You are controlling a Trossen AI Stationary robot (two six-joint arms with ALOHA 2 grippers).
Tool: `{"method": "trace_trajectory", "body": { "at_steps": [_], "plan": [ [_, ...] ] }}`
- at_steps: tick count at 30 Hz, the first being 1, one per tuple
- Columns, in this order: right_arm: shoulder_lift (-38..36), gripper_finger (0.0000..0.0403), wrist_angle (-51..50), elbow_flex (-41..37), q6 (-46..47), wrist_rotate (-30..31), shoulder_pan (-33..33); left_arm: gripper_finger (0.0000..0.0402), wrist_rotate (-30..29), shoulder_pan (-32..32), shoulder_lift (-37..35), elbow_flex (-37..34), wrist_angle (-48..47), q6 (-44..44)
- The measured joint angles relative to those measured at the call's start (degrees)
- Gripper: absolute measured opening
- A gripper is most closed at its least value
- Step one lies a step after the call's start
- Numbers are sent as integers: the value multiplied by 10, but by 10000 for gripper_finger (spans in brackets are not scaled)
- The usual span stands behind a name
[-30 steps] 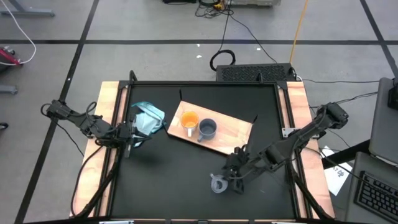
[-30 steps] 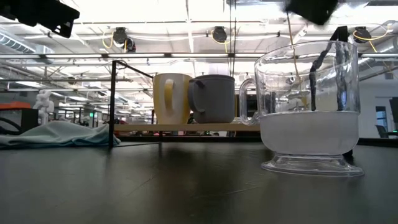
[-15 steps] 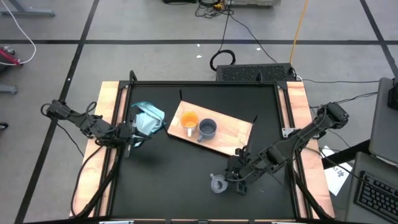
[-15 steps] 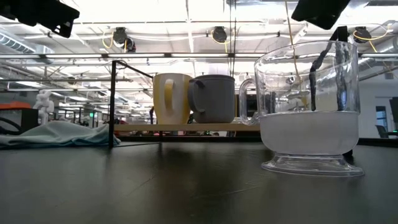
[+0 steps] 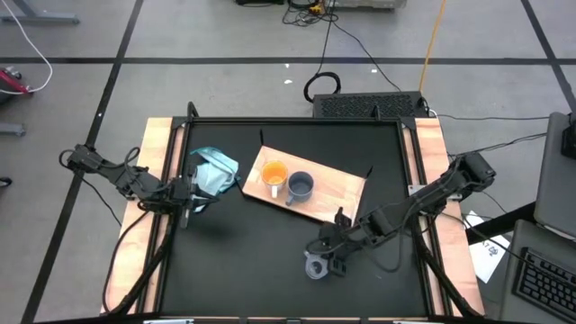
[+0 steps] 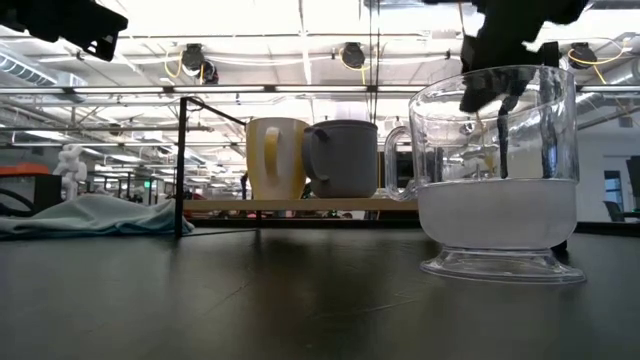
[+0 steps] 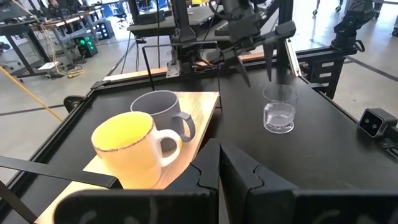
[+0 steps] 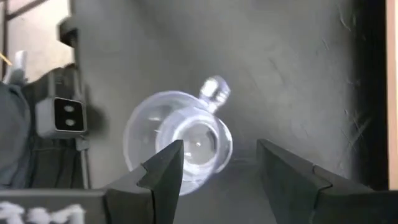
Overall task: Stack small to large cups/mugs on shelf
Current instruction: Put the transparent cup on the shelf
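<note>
The clear glassy cup stands upright on the black tabletop near the near edge, its handle toward the left. My right gripper hangs open just above it, pointing down, one finger over the rim and the other beside the cup; it touches nothing. The yellow mug and the blue-grey mug stand upright side by side on the light-wood shelf board. My left gripper is shut and empty at the table's left edge.
A teal-blue cloth lies crumpled on the table at the left, between my left gripper and the shelf. A small camera box sits at the near edge close to the clear cup. Bare black tabletop lies near-left.
My right gripper has moved toward the table's left edge and down, from beside the clear cup to over its rim. The cup and both mugs have stayed where they were.
</note>
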Motion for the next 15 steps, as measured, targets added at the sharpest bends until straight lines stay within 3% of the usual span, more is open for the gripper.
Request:
{"method": "trace_trajectory", "body": {
  "at_steps": [15],
  "plan": [
    [39, 191, 0, 1, 51, -30, 4, 12, 0, 0, 0, 0, -17, -9]
  ]
}}
